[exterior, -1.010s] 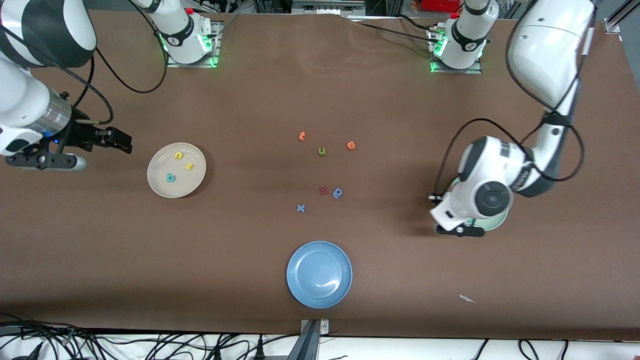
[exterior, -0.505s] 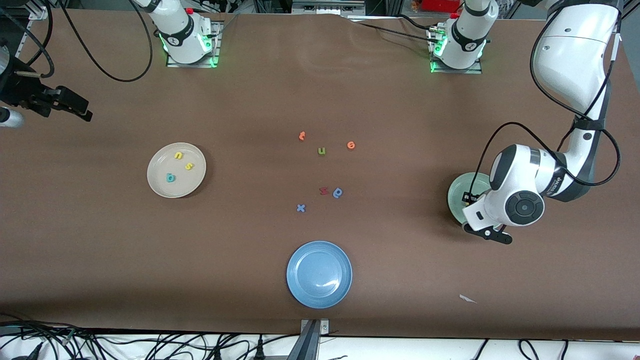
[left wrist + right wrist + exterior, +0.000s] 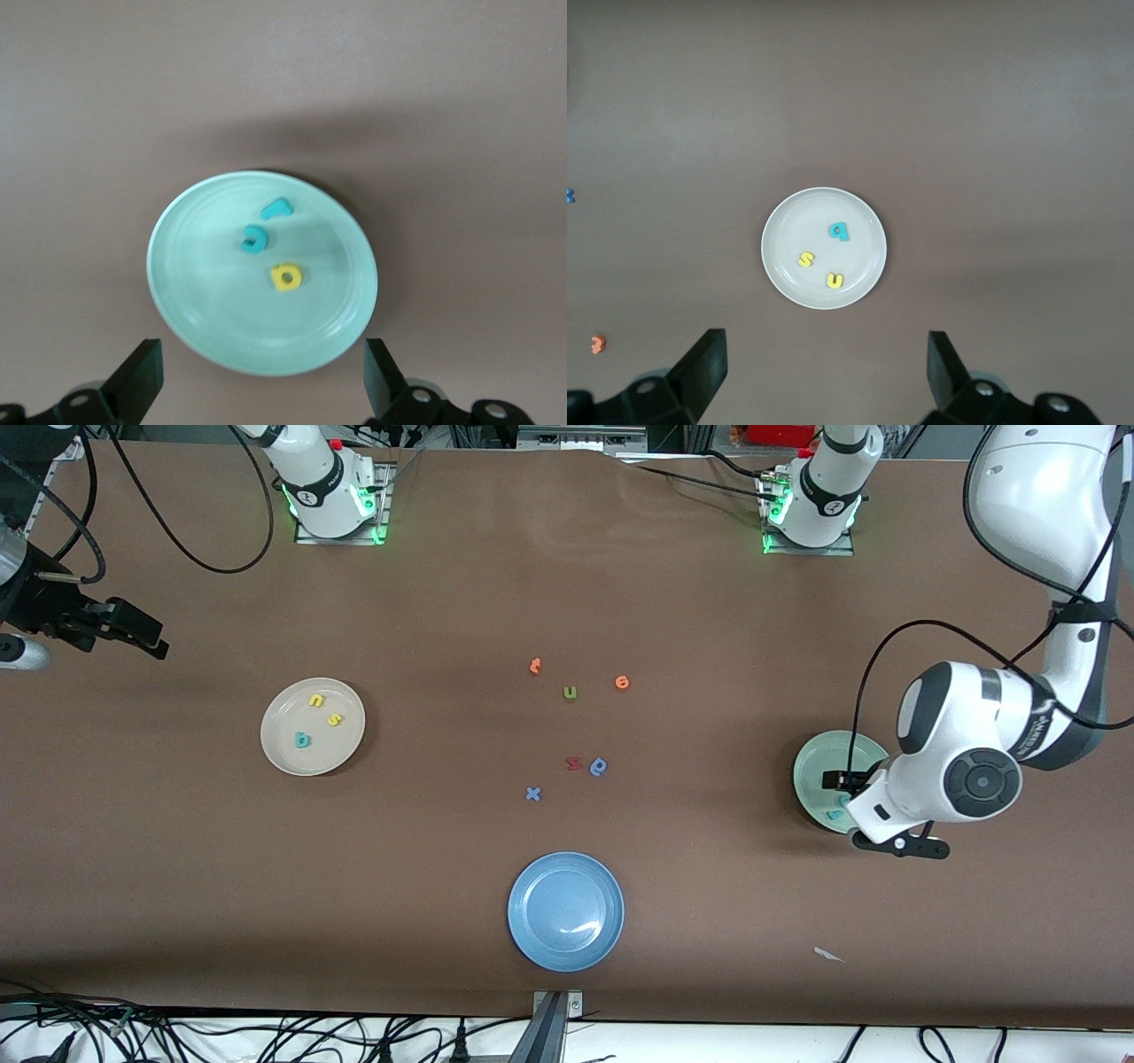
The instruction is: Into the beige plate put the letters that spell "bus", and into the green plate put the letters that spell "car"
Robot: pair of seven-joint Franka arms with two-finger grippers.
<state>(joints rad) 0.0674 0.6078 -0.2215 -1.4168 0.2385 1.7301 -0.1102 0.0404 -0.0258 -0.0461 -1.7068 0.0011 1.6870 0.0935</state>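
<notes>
The green plate (image 3: 177, 292) holds the letters that spell "car": a teal r (image 3: 276, 208), a teal c (image 3: 254, 239) and a yellow a (image 3: 286, 277). My left gripper (image 3: 261, 390) hangs open and empty above that plate's edge; in the front view the left gripper (image 3: 837, 784) and its hand hide part of the green plate (image 3: 811, 766). The beige plate (image 3: 283, 748) holds the letters that spell "bus": a yellow u (image 3: 315, 701), a yellow s (image 3: 334, 719) and a teal b (image 3: 302, 740). My right gripper (image 3: 146, 636) is open and empty, high over the table at the right arm's end.
A blue plate (image 3: 565, 911) sits near the front edge. Loose letters lie mid-table: two orange ones (image 3: 535, 665) (image 3: 622, 682), an olive u (image 3: 570, 693), a red one (image 3: 573, 763), a blue one (image 3: 599, 766) and a blue x (image 3: 532, 794). A white scrap (image 3: 828, 955) lies nearer the camera than the green plate.
My left gripper has opened and its hand has shifted toward the left arm's end, uncovering most of the green plate. The right gripper has drawn away from the beige plate.
</notes>
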